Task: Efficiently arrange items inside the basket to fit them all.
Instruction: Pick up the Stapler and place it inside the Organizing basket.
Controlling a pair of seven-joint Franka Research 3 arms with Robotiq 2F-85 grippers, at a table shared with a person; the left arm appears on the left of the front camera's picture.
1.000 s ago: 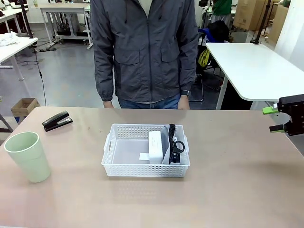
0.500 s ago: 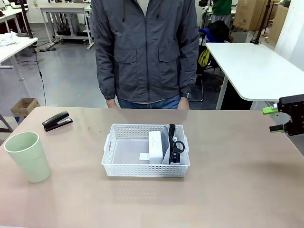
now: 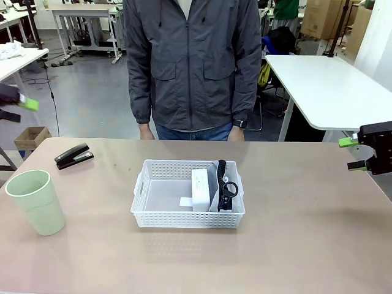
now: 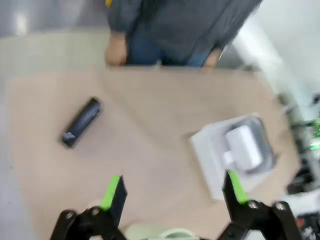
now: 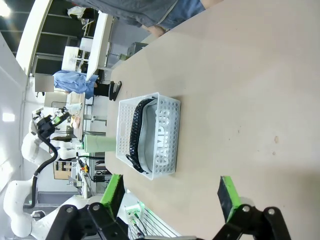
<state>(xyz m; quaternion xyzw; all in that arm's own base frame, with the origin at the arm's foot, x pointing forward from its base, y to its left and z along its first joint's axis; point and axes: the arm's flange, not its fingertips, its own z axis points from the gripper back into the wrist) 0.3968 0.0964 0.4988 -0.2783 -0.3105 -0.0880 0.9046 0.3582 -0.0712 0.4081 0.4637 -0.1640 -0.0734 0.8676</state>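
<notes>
Tan table (image 3: 306, 233) carries stapler (image 3: 73, 155), cup (image 3: 37, 202) and basket (image 3: 184, 218) well apart; person (image 3: 193, 61) stands behind; left pincer (image 4: 172, 186) and right pincer (image 5: 170, 186) released.

One each: basket (image 3: 139, 211), cup (image 3: 37, 202), stapler (image 3: 73, 155), box (image 3: 200, 188), pouch (image 3: 221, 174)

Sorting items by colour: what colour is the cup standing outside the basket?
Pale green; the cup shows best in the front view.

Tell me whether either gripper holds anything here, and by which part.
Nothing is held: the left gripper and the right gripper both stand open and empty.
</notes>
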